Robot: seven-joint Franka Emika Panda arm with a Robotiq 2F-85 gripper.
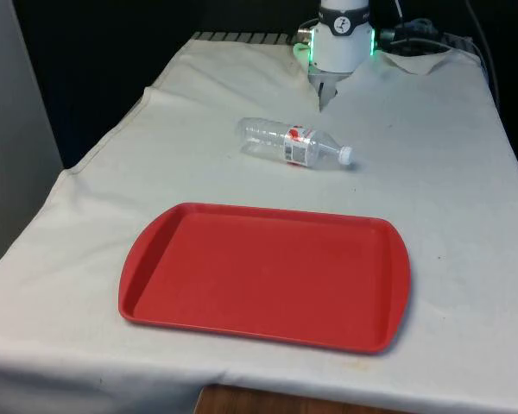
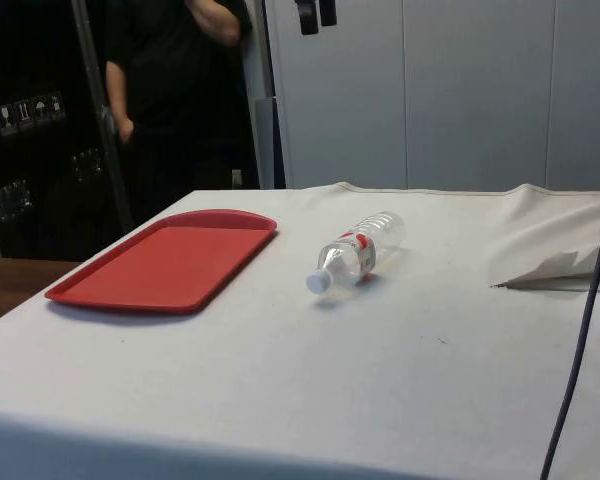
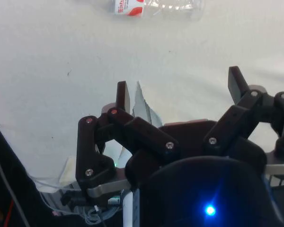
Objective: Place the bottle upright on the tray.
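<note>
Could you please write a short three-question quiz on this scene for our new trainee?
1. True or false: the bottle stands upright on the tray.
2. The tray's colour is: A) blue, B) red, C) green.
3. Fill in: the gripper is ____, with nothing between its fingers.

Key: 1 false, the bottle lies on its side on the cloth, apart from the tray; 2 B; 3 open.

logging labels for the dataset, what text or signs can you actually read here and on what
Bottle label, red and white: printed letters show in the wrist view, too blurred to read.
Dark panel behind the tray, side view: small white symbol stickers, too small to read.
Tray and white cloth: no text.
</note>
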